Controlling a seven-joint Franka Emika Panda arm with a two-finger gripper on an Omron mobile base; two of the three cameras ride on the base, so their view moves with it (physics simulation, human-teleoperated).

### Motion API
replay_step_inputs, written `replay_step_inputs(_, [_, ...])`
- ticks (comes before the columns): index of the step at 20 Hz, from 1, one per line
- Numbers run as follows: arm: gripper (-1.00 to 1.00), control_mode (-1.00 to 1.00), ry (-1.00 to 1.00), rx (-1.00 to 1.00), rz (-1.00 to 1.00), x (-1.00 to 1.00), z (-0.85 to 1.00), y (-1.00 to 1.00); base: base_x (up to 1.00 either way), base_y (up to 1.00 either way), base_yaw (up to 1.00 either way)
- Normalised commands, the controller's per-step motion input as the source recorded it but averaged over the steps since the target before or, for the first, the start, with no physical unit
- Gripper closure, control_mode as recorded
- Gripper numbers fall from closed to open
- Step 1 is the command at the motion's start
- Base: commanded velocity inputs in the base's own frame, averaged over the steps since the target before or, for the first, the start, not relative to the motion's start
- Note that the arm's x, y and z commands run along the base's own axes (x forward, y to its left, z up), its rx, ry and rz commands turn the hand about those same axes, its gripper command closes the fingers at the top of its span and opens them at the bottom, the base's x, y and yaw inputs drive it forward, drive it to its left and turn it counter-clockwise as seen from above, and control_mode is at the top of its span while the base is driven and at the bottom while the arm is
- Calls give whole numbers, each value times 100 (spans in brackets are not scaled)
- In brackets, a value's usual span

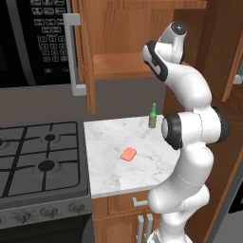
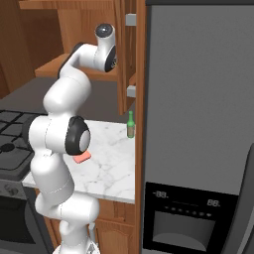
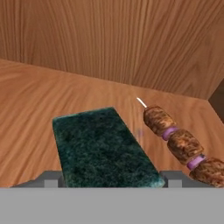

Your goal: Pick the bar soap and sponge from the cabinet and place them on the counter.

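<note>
Hand view looks down on the cabinet shelf, with the sponge, dark green side up, lying between the two fingertips of the gripper, just beside a kebab skewer; jaws straddle the block, but actual contact cannot be told. Could go wrong through a shallow, end-only pinch letting the sponge slip, or by knocking the skewer. Hidden: the sponge's near end and yellow layer; easier to read, the bar soap already on the counter near a green bottle.
</note>
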Motion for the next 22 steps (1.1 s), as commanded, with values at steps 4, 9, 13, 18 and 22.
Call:
replay_step_inputs(4, [100, -100, 0, 2, 0, 0, 0, -8, 0, 0, 0])
replay_step_inputs(9, [100, -100, -1, 6, 0, -31, 0, -1, 0, 0, 0])
replay_step_inputs(13, [100, -100, -5, 7, 0, -71, 0, 0, 0, 0, 0])
replay_step_inputs(18, [100, -100, -4, 5, 0, -77, 0, 4, 0, 0, 0])
replay_step_inputs(22, [100, -100, -5, 4, 0, -75, 0, 13, 0, 0, 0])
